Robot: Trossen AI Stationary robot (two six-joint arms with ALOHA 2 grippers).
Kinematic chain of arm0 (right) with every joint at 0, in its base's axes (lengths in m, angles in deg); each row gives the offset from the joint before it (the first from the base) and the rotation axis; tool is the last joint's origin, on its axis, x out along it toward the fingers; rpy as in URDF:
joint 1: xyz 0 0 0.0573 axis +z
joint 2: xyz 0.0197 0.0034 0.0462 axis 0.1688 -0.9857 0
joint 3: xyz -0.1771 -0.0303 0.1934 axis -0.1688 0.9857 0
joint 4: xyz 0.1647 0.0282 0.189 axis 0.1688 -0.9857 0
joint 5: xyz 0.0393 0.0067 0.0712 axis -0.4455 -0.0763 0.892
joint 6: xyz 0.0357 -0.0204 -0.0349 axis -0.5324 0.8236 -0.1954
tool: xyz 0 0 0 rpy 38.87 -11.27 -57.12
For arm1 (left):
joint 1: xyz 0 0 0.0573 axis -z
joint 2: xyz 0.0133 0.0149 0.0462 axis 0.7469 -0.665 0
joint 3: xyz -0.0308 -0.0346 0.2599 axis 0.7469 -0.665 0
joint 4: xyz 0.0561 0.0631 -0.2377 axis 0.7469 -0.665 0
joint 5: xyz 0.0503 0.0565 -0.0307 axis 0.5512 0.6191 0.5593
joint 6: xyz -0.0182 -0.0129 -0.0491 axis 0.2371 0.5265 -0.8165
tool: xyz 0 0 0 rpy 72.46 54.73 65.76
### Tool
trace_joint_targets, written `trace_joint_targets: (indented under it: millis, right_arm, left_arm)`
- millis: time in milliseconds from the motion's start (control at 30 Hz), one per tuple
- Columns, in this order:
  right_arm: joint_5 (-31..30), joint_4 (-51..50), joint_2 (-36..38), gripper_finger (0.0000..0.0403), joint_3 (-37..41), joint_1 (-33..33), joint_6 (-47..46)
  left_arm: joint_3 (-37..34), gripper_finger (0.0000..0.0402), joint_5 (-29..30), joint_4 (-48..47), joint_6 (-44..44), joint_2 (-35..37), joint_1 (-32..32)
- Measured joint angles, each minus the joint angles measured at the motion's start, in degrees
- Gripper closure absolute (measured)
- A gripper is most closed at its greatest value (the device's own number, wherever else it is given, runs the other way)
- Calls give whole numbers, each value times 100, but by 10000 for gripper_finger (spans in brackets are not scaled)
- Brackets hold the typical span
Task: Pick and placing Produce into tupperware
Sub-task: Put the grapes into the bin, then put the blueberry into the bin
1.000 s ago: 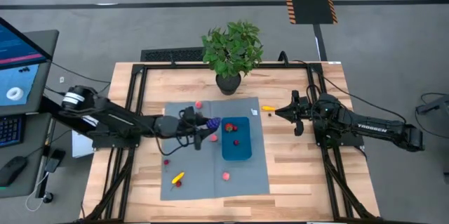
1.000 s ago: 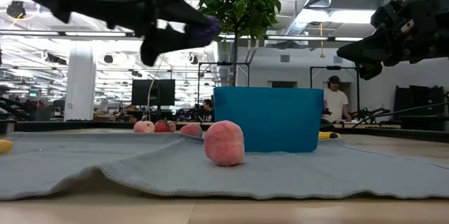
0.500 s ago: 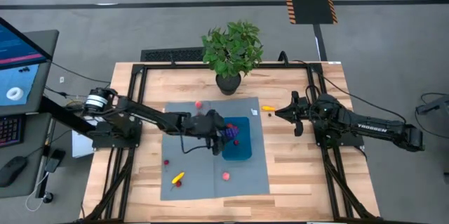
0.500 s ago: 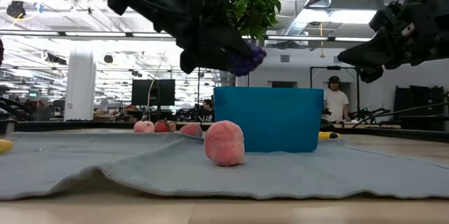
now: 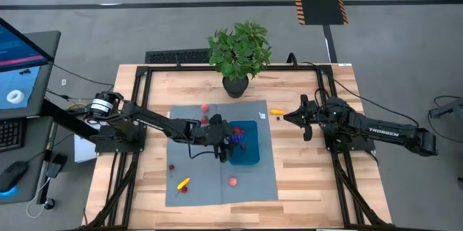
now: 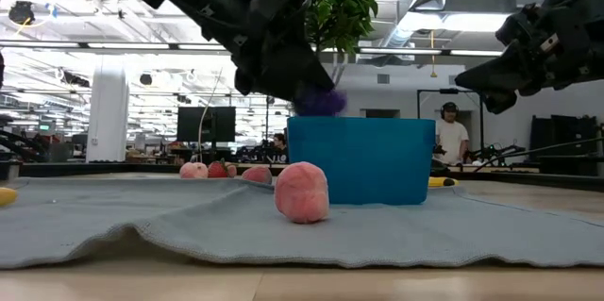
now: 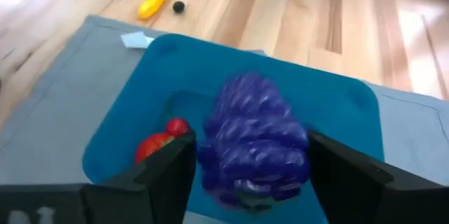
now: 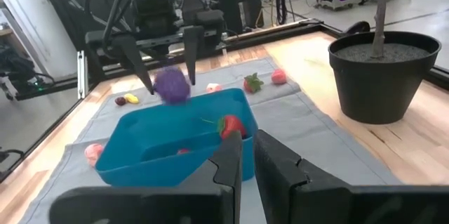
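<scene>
Resting in tupperware: red produce.

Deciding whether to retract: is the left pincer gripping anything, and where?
Letting go: the purple grape cluster sits between the left pincer fingers above the blue container, possibly just released.

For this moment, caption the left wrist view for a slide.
Left gripper open around the purple grape cluster above the blue container.

container: solid blue shallow plastic tupperware, centre frame
cluster: purple-blue knobbly toy grape bunch
mat: plain grey-blue cloth mat
table: pale striped wooden tabletop
plant: leafy green potted plant, black pot
</scene>
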Motion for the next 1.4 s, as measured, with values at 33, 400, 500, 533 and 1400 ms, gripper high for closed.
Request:
trace_joint_targets:
  millis: [33, 400, 500, 533, 1400]
  right_arm:
    - [-1, 2, 0, 343, 0, 0, 0]
    - [-1, 171, -1, 343, -2, 0, -47]
    - [18, 204, 0, 343, 0, 42, -50]
    - [16, 216, -1, 343, -2, 71, -60]
    - [-680, 338, -70, 341, -237, 670, -184]
  left_arm:
    - [0, 138, 81, 23, 76, 0, 15]
    - [-2, 86, 714, 438, 814, 0, 425]
    - [-7, 86, 681, 828, 1296, 34, 661]
    - [-11, 86, 615, 991, 1463, 67, 731]
    - [-5037, 86, -140, 6674, 1930, 3556, 1232]
